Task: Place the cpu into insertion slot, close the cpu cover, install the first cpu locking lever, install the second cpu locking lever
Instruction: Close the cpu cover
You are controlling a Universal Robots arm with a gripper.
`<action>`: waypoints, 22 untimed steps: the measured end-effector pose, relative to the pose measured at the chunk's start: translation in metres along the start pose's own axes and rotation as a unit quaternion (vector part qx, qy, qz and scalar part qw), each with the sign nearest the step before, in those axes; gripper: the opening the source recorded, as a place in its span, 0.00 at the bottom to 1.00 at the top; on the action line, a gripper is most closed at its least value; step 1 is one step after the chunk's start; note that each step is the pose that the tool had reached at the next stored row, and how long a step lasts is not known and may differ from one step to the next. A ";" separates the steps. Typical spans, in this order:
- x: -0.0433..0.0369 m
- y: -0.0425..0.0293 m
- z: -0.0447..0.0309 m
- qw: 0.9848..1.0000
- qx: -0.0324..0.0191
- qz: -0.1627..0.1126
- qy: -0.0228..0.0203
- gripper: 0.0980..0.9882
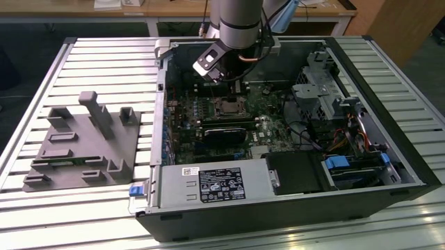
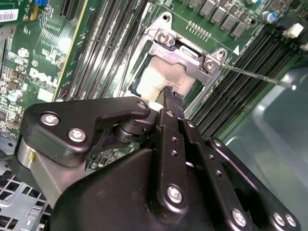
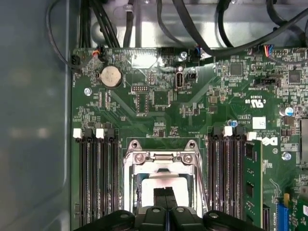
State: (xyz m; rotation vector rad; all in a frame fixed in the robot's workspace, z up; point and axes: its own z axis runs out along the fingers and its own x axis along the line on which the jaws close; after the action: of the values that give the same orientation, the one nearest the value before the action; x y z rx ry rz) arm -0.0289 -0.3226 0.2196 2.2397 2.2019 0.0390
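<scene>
grey fixture (image 1: 83, 140): on the slatted table (image 1: 41, 208), at 9 o'clock of the open computer case (image 1: 278, 216) in the exterior view.
cpu (image 3: 156, 184): lies flat in the socket (image 1: 228, 107) on the motherboard (image 3: 192, 110), pale metal top facing up. It is square, with no long axis. The socket sits at 12 o'clock of the black card (image 1: 226, 135).
cpu cover (image 2: 185, 54): lies down around the cpu, which shows through its window.
locking lever (image 2: 260, 77): thin rod, long axis running from a socket corner out over the memory slots (image 2: 236, 103), tip free.
gripper (image 3: 166, 193): fingers pressed together on nothing, tips over the cpu's top; contact cannot be told.
arm (image 1: 236, 15): comes down from 12 o'clock over the socket, gripper pointing straight down.
hidden: the gripper's body covers part of the cpu in both wrist views.
</scene>
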 end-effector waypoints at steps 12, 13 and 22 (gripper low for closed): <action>-0.0003 -0.0065 0.0021 1.000 0.000 -0.002 0.000 0.01; -0.0003 -0.0065 0.0021 1.000 0.000 -0.007 0.000 0.01; -0.0004 -0.0066 0.0023 0.997 0.001 -0.081 0.001 0.01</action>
State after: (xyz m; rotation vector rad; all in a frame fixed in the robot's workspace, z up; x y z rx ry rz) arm -0.0355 -0.3228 0.2172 2.0543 2.3775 0.0377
